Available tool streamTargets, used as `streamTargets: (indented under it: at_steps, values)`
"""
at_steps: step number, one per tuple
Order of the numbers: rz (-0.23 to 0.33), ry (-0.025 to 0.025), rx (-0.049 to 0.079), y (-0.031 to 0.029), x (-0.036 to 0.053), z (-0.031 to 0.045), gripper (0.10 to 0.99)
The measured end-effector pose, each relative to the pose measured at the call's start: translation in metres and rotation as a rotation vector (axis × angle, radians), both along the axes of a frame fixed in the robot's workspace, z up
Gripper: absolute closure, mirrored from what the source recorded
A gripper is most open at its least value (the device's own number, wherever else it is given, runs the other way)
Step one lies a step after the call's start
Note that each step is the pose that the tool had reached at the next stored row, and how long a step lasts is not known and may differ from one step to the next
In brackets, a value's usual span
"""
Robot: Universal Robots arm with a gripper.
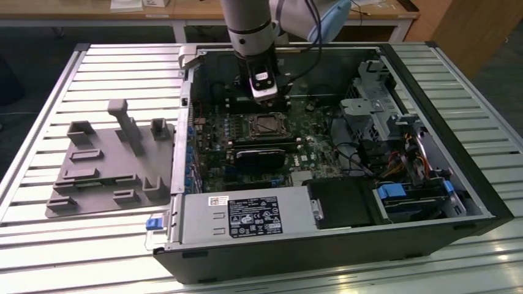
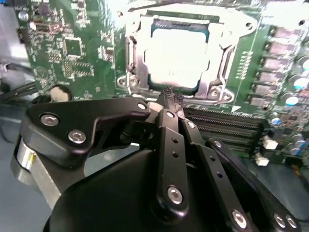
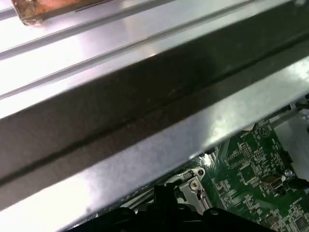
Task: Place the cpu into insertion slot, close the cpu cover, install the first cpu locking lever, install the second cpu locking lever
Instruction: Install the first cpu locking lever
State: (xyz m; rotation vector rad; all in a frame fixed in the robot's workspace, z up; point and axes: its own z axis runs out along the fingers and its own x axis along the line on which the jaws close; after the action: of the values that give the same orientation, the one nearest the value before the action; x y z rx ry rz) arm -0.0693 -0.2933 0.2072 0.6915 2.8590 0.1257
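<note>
Above the insertion slot (image 2: pixel 176 53): gripper (image 2: pixel 171 102) hovering, fingers pinched together, nothing held. Cpu (image 2: pixel 177 58) seated within slot frame, cpu cover (image 2: pixel 137 53) apparently down around it. Likely light, rigid, fragile; edges only, never the face.

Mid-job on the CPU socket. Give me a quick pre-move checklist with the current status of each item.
1. cpu seated in the insertion slot: ok, its pale face lies flat inside the frame.
2. cpu cover down over the chip: ok, the frame lies around the cpu.
3. Locking levers latched: cannot tell.
4. gripper position: ok, fingertips together at the socket's near edge.
5. gripper empty: ok, nothing shows between the fingertips.
6. Clearance to the computer case wall: cannot tell.
</note>
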Motion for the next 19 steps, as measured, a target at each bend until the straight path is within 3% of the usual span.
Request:
streamTargets:
  at_steps: [3, 6, 13, 19]
  values:
    - [0.0, 0.0107, -0.014, -0.0034, -0.0001, -0.0001, 0.98]
    - [0.0, 0.0159, -0.022, -0.0094, 0.0, -0.0005, 0.98]
    - [0.0, 0.0197, -0.036, -0.021, 0.0, -0.0008, 0.98]
    - [0.0, 0.0199, -0.044, -0.023, 0.0, -0.0008, 0.98]
